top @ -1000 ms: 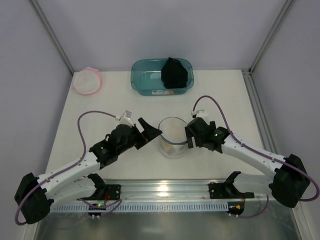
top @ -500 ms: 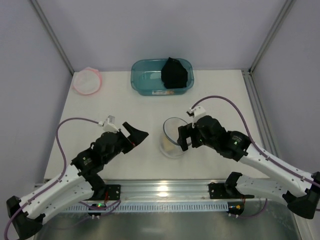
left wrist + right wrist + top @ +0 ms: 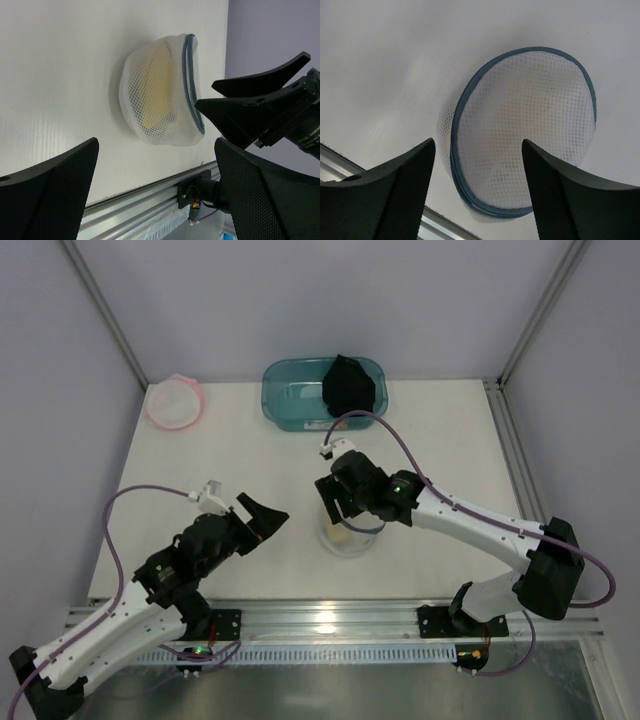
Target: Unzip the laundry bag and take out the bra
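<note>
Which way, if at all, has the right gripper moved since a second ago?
Yes. In the top view the right gripper swung left, from beside the laundry bag's right edge to above it, now in line with the teal tub's middle.

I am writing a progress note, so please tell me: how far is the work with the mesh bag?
Done: nothing; the mesh bag looks closed, a yellowish item inside. In hand: the right gripper hovers open over it; the left gripper is open, apart. Left: unzipping, taking the item out.
</note>
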You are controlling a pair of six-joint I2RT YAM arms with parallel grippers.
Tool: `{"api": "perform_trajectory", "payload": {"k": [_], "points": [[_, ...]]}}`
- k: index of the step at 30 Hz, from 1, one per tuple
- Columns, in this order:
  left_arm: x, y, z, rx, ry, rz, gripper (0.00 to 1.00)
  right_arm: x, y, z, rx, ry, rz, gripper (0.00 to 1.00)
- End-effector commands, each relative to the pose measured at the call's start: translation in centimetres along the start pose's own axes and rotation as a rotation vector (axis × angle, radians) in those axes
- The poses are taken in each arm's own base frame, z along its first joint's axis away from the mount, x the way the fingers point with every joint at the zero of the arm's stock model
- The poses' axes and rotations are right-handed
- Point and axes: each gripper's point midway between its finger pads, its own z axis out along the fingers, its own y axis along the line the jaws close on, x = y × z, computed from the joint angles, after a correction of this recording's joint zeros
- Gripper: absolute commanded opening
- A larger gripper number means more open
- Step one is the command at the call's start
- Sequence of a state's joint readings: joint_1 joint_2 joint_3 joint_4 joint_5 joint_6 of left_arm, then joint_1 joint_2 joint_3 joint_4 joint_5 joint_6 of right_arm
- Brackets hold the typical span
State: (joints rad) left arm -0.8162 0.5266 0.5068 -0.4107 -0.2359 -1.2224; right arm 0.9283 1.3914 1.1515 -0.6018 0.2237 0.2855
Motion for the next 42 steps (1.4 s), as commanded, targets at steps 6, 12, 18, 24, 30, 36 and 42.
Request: {"api": "perform_trajectory", "payload": {"k": [6,12,18,24,30,36,42], "points": [[-0.2,0.7,-0.1,-0.004,-0.024,-0.008,0.99,-2.7,1.1,0.8,-0.012,-0.045,0.007,0.48],[-0.3,0.5,-0.1,0.001,-0.029,-0.008,0.99,-2.0,1.7,1.1,-0.038,-0.021,0.010,0.49],[0.0,0.5,0.3,0.000,-0.016,-0.008,1.00,-1.4,2.1,1.2,-0.072,-0.019,0.023,0.40],[0.1,0.4,0.5,0.000,-0.014,-0.011,1.00,-0.3,1.9,1.9,-0.054,0.011,0.030,0.22],[0.1,0.4,0.6,0.002,-0.013,-0.013,1.00,0.3,1.8,2.0,-0.053,0.022,0.037,0.19],[0.3,0.3,0.7,0.003,-0.007,-0.016,1.00,0.6,1.3,1.9,-0.033,0.024,0.045,0.04],[0.4,0.4,1.0,0.001,-0.006,-0.016,0.99,0.0,0.8,0.9,-0.014,-0.011,0.048,0.04]]}}
